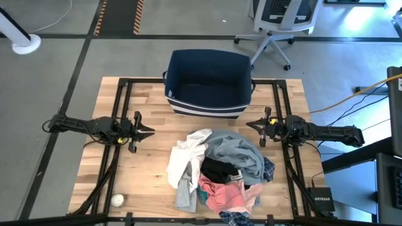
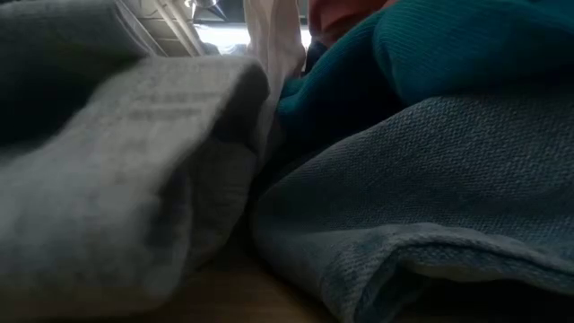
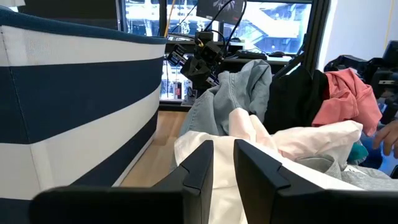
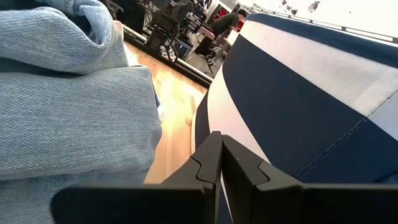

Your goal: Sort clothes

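Observation:
The clothes lie in one heap (image 1: 220,169) on the table's near middle: a white piece (image 1: 188,157), a grey-blue piece (image 1: 239,154), a black one (image 1: 220,169), a pink one (image 1: 223,194) and a plaid edge (image 1: 235,218). The low view sits right against light grey cloth (image 2: 117,179) and grey-blue cloth (image 2: 430,197). My left gripper (image 1: 149,132) hovers left of the heap, empty, with a narrow gap between its fingers (image 3: 224,165). My right gripper (image 1: 250,124) hovers right of the heap near the bin, shut and empty (image 4: 221,162).
A navy fabric bin with white stripes (image 1: 173,69) stands open at the table's far middle, and its wall shows in both wrist views (image 3: 74,99) (image 4: 298,112). A small white ball (image 1: 117,199) lies near the front left corner. An office chair (image 1: 282,19) stands beyond the table.

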